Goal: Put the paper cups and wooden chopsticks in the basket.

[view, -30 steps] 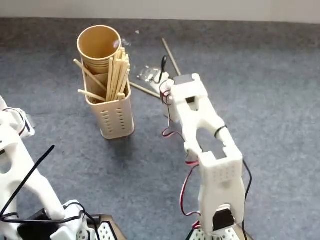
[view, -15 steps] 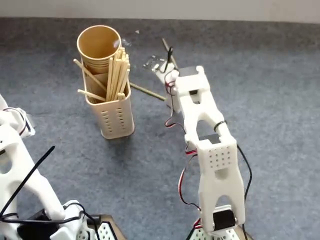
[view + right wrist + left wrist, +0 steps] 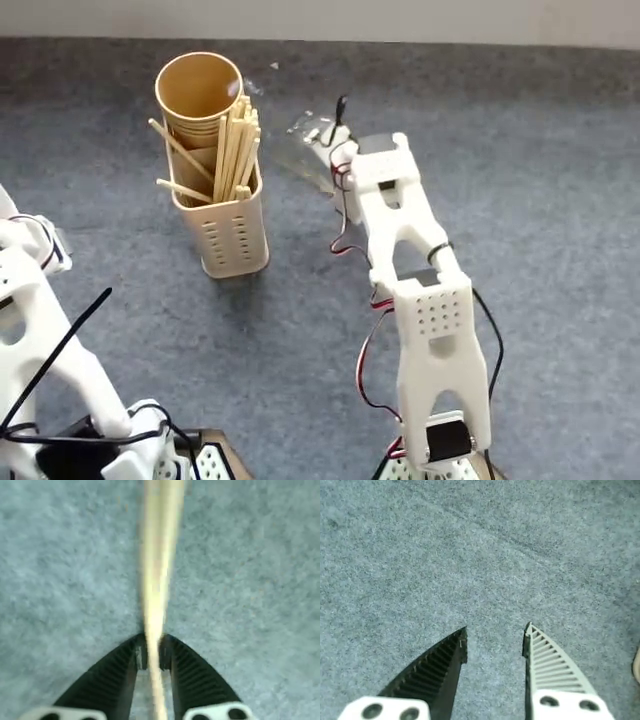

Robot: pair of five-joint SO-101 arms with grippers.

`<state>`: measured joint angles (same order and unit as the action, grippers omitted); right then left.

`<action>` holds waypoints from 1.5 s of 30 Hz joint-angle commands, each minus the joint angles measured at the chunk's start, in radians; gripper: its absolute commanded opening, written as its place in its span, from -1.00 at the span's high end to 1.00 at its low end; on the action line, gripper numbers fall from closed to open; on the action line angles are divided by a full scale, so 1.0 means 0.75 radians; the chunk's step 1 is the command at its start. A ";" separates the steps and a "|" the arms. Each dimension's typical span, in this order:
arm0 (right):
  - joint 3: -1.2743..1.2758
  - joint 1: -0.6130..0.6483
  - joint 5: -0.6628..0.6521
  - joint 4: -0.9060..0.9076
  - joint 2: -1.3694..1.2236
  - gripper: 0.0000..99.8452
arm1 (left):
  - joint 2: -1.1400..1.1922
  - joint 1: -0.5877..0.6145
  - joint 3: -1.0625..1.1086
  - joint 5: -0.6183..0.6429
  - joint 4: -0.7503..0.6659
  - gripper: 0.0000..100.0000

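Wooden chopstick (image 3: 157, 555) newly in right end effector (image 3: 152, 652)

No legible txt, nos., labels or signs in any view. Basket (image 3: 232, 235) wall has plain slots only, no print; paper cups (image 3: 197, 95) are blank.
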<state>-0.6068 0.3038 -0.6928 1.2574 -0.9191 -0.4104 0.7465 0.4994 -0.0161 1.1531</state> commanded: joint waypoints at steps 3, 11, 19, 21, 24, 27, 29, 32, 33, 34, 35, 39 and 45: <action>-0.116 -0.019 0.012 0.343 -0.021 0.99 | -0.032 -0.024 -0.007 -0.006 -0.012 0.58; -0.310 -0.208 0.014 0.627 -0.032 0.99 | -0.032 -0.024 -0.007 -0.006 -0.012 0.58; -0.427 -0.050 0.141 0.539 -0.030 0.98 | -0.032 -0.024 -0.007 -0.006 -0.010 0.58; -0.504 -0.011 0.158 0.510 -0.032 0.96 | -0.032 -0.024 -0.011 -0.006 0.006 0.58; -0.578 0.024 0.162 0.504 -0.032 0.86 | -0.032 -0.024 -0.015 -0.006 0.014 0.58; -0.605 0.036 0.162 0.492 -0.034 0.75 | -0.032 -0.024 -0.015 -0.006 0.014 0.58; -0.600 0.038 0.162 0.439 -0.034 0.72 | -0.032 -0.024 -0.015 -0.006 0.014 0.58; -0.549 0.036 0.162 0.386 -0.056 0.72 | -0.032 -0.024 -0.013 -0.006 0.014 0.58; -0.539 0.036 0.162 0.384 -0.073 0.72 | -0.032 -0.024 -0.013 -0.006 0.014 0.58; -0.535 0.036 0.160 0.384 -0.095 0.72 | -0.032 -0.024 -0.013 -0.006 0.014 0.58; -0.535 0.036 0.158 0.384 -0.118 0.72 | -0.032 -0.024 -0.013 -0.006 0.014 0.58; -0.580 0.036 0.160 0.418 -0.173 0.72 | -0.032 -0.024 -0.013 -0.006 0.014 0.58; -0.873 0.034 0.160 0.590 -0.177 0.72 | -0.032 -0.024 -0.015 -0.006 0.014 0.58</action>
<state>-1.1347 0.3284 -0.5808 1.6548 -1.0694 -0.4104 0.7465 0.4994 -0.0161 1.1607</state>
